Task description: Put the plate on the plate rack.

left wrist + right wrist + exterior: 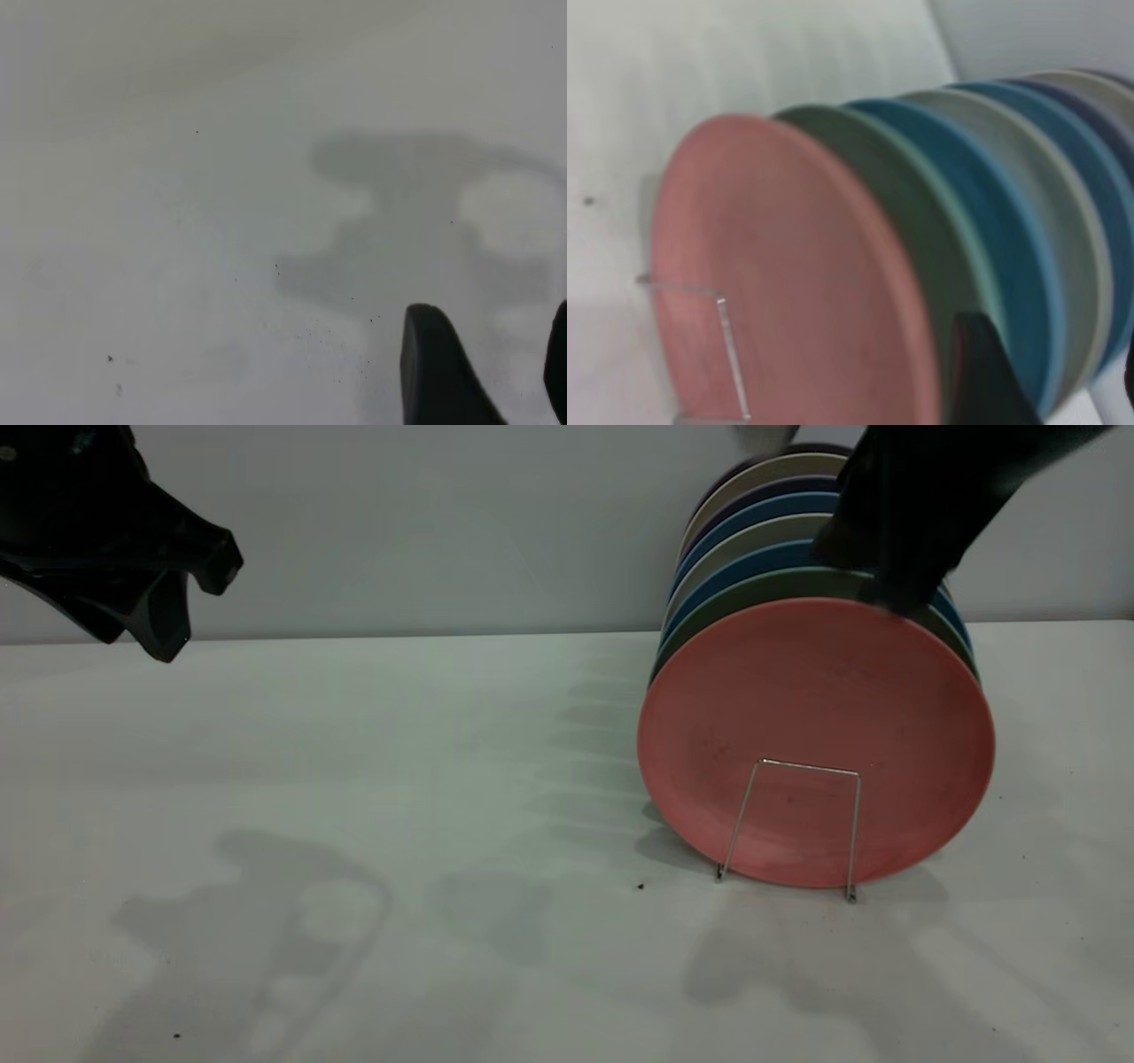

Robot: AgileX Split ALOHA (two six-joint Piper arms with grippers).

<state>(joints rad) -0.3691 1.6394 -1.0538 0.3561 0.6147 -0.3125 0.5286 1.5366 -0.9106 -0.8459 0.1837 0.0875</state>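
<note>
The salmon-pink plate [815,735] stands upright on edge at the front of a row of plates, leaning behind the front loop of the thin wire plate rack [802,824]. My right gripper [881,580] is just above the top rim of the row, open. In the right wrist view one finger [983,376] sits right behind the pink plate [771,283], against the teal-green plate [921,230]; the other finger is at the picture's edge. The rack loop [725,341] shows there too. My left gripper [195,607] hangs open and empty at the far left, above the table [487,314].
Behind the pink plate stand the teal-green plate [753,600], blue plates [744,571] and beige plates [753,536], packed close in the rack near the back wall. White table [354,797] stretches left and in front.
</note>
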